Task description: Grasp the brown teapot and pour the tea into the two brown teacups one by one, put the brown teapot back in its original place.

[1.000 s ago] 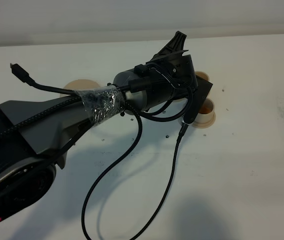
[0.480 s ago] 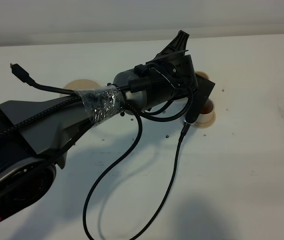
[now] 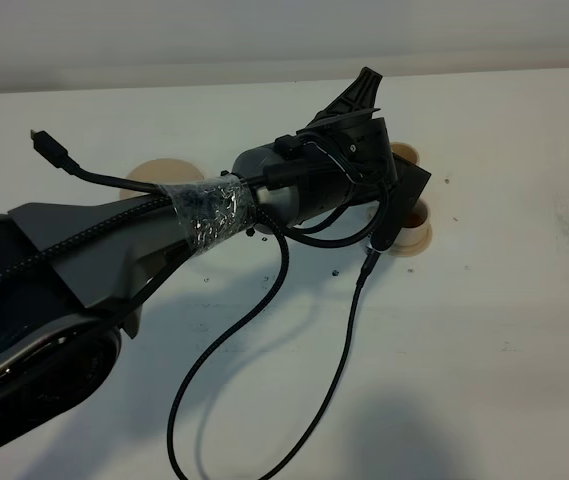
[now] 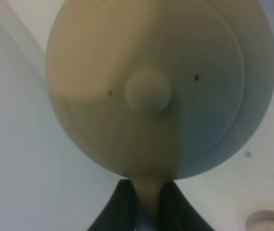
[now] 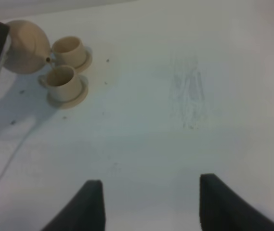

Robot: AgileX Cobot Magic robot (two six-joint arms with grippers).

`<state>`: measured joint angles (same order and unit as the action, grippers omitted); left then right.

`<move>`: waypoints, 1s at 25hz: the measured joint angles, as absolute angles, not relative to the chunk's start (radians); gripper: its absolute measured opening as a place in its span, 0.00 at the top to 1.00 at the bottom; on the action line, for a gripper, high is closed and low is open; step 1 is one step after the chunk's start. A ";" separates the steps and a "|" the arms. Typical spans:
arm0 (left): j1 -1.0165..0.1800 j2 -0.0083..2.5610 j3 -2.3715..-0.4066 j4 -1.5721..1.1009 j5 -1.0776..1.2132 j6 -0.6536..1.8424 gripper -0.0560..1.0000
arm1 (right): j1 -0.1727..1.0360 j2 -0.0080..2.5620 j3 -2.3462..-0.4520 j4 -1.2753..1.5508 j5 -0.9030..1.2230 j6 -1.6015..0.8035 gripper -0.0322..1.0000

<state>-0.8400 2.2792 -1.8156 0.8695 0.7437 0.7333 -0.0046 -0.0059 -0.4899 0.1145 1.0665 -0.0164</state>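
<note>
One teapot [image 4: 103, 57], its handle clamped in the left gripper [image 4: 146, 199], hangs beside two cups [image 5: 68, 47] [image 5: 60, 77], each on a saucer [image 5: 68, 99], toward the far edge of the white table [image 5: 175, 134]. One wider saucer [image 3: 159, 170] lies apart. The right gripper [image 5: 149, 192] has its jaws apart.

clad in dark grey and black casing along the left arm [image 3: 84, 250], rounded and bulky at the base, banded midway with crinkled clear tape [image 3: 214, 208]. trails looping black cables [image 3: 285, 265], one ending in a loose plug [image 3: 49, 148]. ends in matte black tapered fingers [image 5: 91, 207] on the left gripper.
</note>
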 joint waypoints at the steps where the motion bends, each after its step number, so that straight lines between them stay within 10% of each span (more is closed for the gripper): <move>1: -0.840 2.279 -1.816 0.869 0.744 0.733 0.84 | -0.005 -0.006 -0.490 0.114 1.066 -0.016 0.52; 25: -0.851 2.294 -1.816 0.918 0.724 0.740 0.84 | -0.005 -0.006 -0.490 0.114 1.066 -0.016 0.52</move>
<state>-0.8507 2.2936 -1.8156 0.9182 0.7236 0.7403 -0.0046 -0.0059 -0.4899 0.1145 1.0665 -0.0164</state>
